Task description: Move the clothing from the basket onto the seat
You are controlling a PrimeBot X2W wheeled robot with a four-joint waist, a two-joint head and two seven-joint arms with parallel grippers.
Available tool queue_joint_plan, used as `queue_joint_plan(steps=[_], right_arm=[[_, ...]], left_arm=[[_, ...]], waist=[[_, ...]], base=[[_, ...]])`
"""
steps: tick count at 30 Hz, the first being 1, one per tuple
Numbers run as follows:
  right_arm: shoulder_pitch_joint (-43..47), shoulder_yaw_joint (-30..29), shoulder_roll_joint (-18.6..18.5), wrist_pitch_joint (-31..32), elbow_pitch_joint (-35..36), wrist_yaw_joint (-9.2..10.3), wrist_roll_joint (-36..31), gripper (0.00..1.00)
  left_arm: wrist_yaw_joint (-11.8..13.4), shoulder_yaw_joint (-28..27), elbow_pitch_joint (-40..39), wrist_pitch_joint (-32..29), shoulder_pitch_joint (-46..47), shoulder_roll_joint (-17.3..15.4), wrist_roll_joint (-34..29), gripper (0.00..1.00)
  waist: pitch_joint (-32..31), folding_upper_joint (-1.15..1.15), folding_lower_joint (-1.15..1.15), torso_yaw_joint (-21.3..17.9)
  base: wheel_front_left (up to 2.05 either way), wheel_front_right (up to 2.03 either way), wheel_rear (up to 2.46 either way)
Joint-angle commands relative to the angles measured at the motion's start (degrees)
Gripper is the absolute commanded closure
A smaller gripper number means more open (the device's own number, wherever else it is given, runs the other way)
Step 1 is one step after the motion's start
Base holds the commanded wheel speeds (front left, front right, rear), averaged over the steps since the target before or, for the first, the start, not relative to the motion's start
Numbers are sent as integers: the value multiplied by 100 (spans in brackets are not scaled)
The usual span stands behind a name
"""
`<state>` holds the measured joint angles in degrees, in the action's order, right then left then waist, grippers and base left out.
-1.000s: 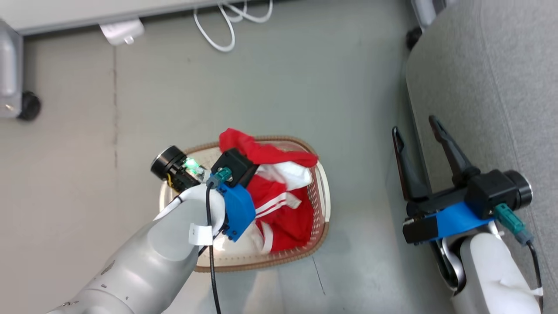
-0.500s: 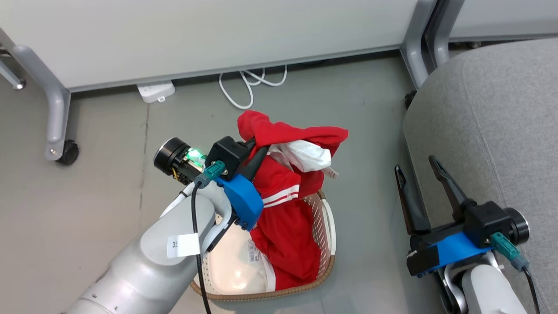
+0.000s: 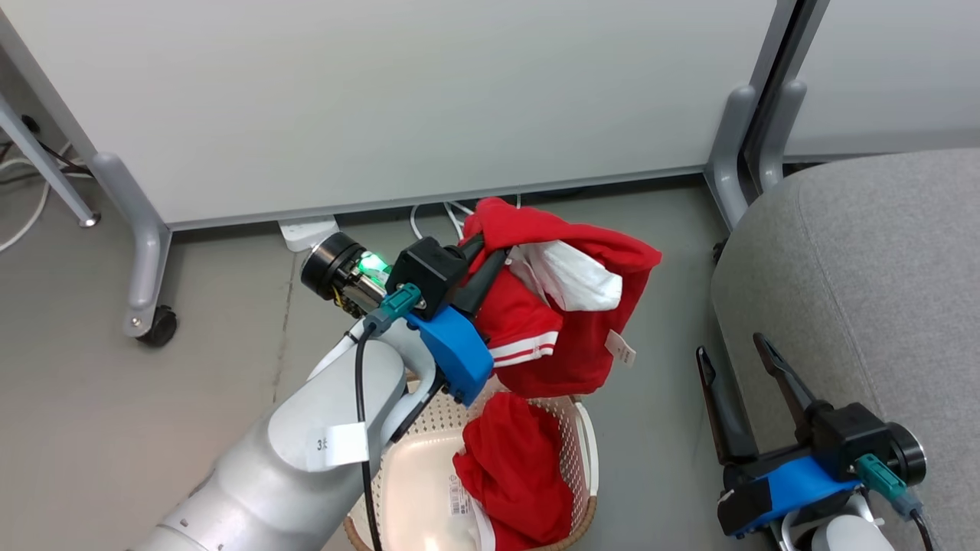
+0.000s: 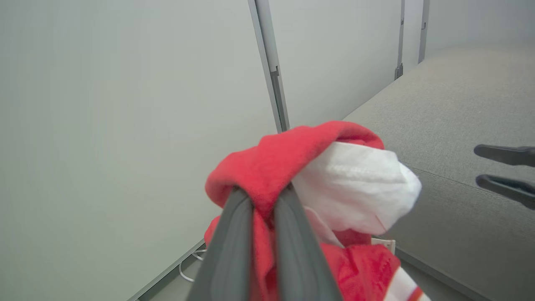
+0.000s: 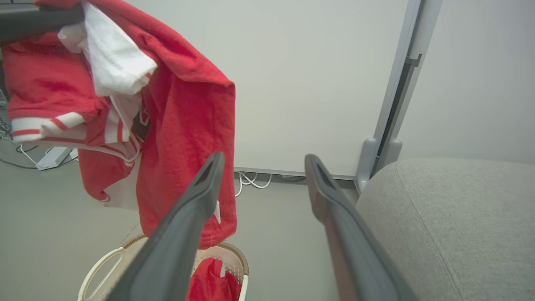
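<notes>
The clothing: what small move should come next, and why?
Probably lift it a little higher before swinging right: the left pincer is shut on the clothing, yet its lower end seems to hang into the basket, and the seat stands to the right.

Head camera: high, looking down over left gripper (image 3: 490, 251), basket (image 3: 591, 451) beneath it. Left wrist camera: tight behind its fingers (image 4: 230, 242), clothing (image 4: 301, 154) close ahead. Right wrist camera: low behind right gripper (image 5: 263, 159), facing wall panel (image 5: 301, 83). All three share clothing, seat (image 5: 451, 217).

One basket (image 3: 583, 451), one seat (image 3: 880, 291) and two grippers are counted: left gripper (image 3: 490, 251), right gripper (image 3: 729, 346). Whether the clothing (image 3: 566, 344) is one piece or two cannot be told.
</notes>
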<state>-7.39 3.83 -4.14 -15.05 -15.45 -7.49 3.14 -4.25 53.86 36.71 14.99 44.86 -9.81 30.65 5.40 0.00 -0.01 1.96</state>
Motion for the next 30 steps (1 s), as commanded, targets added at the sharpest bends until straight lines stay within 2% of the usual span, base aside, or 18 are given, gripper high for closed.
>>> queue_joint_plan(steps=[1, 10, 15, 24, 30], right_arm=[[116, -12, 9, -20, -5, -1, 39, 0], [223, 49, 14, -20, 31, -1, 25, 0], [51, 221, -100, -20, 190, -1, -20, 0], [-681, 1125, -566, -19, 654, -1, 66, 0], [-1316, 1708, -754, -20, 436, -1, 49, 0]], left_arm=[[22, -8, -32, 29, -68, 8, -17, 100], [57, 74, -142, -8, -144, -11, 28, 100], [80, 99, -180, -10, -179, -43, 52, 100], [124, 137, -216, -13, -122, -71, 53, 100], [132, 169, -234, -9, -15, -10, 16, 100]], waist=[[-102, 0, 1, 23], [-270, 0, 1, 45], [-248, 0, 1, 38], [-76, 0, 1, 45], [65, 0, 1, 79]], base=[[0, 0, 0], [0, 0, 0], [0, 0, 0], [0, 0, 0], [0, 0, 0]])
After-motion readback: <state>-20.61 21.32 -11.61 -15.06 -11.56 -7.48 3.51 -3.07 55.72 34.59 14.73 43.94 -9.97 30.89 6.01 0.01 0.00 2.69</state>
